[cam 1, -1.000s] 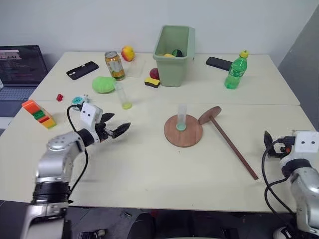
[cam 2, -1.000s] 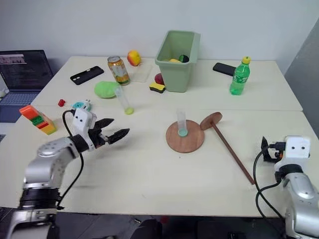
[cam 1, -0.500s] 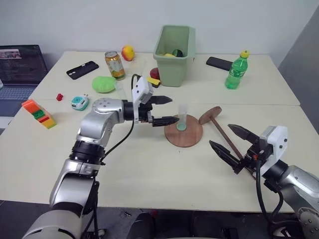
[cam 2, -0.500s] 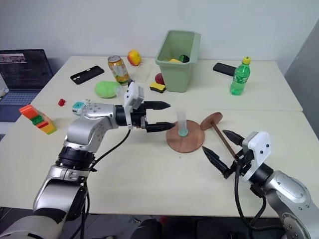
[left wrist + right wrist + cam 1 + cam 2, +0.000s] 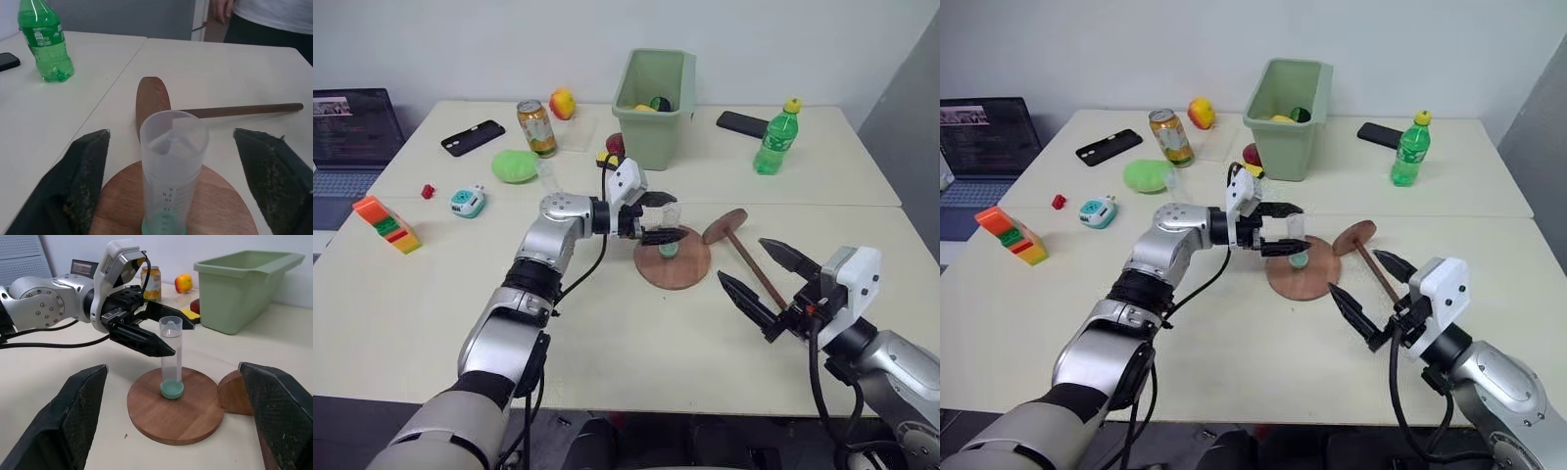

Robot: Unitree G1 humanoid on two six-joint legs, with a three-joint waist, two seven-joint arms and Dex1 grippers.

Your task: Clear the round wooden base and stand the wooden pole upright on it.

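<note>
One round wooden base (image 5: 674, 266) and one wooden pole (image 5: 751, 266) lie on the table. Two clear test tubes: one (image 5: 171, 357) upright on the base, one (image 5: 547, 176) beside the green sponge (image 5: 515, 165). Two black phones (image 5: 472, 137) (image 5: 742, 123). One green bin (image 5: 655, 94), one soda can (image 5: 535, 127), one green bottle (image 5: 777, 137), one laptop (image 5: 352, 132). One stack of colored blocks, one small red piece (image 5: 429, 192), one teal gadget (image 5: 467, 202), two apple-like fruits (image 5: 562, 103). Two robot grippers (image 5: 662, 220) (image 5: 767, 282).
</note>
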